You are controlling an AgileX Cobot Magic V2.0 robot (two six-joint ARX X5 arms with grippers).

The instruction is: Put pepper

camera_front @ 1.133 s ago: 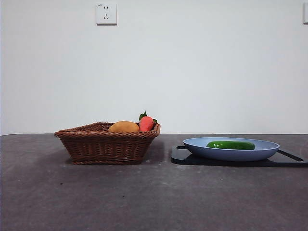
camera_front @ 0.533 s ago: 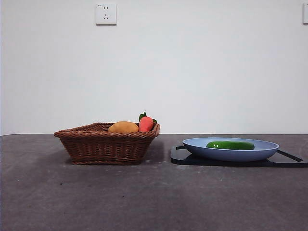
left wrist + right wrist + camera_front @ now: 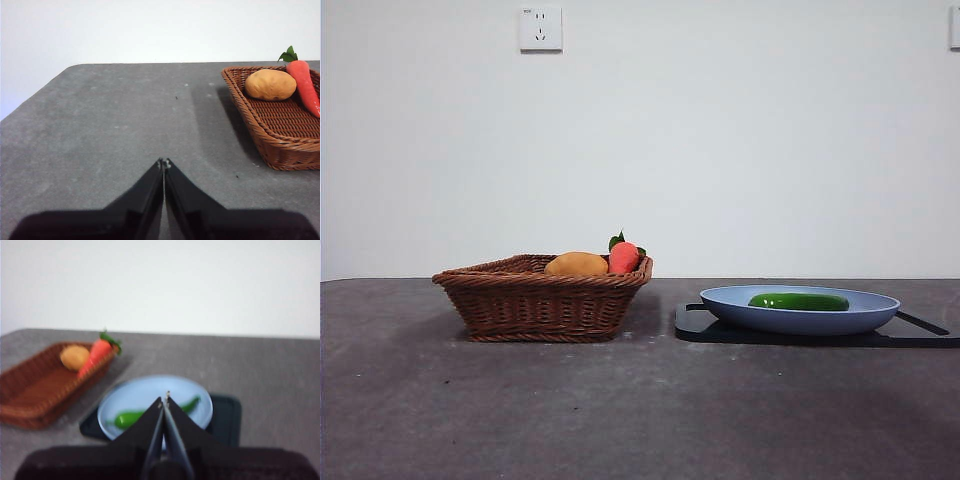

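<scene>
The glossy green pepper [image 3: 799,301] lies in the blue plate [image 3: 730,306] on the right side of the table. The right wrist view shows the same pepper [image 3: 129,417] on that plate [image 3: 145,390], partly hidden behind my right gripper [image 3: 164,400], which is shut, holds nothing and is held up short of the plate. My left gripper [image 3: 163,163] is shut and holds nothing, over bare table well to the side of the wicker basket [image 3: 280,145]. Neither arm shows in the front view.
The brown wicker basket [image 3: 535,300] stands left of the plate and holds a yellow-orange potato [image 3: 577,264] and a red-orange carrot with green leaves [image 3: 623,256]. A black tray [image 3: 700,325] lies under the plate. A wall stands behind the table.
</scene>
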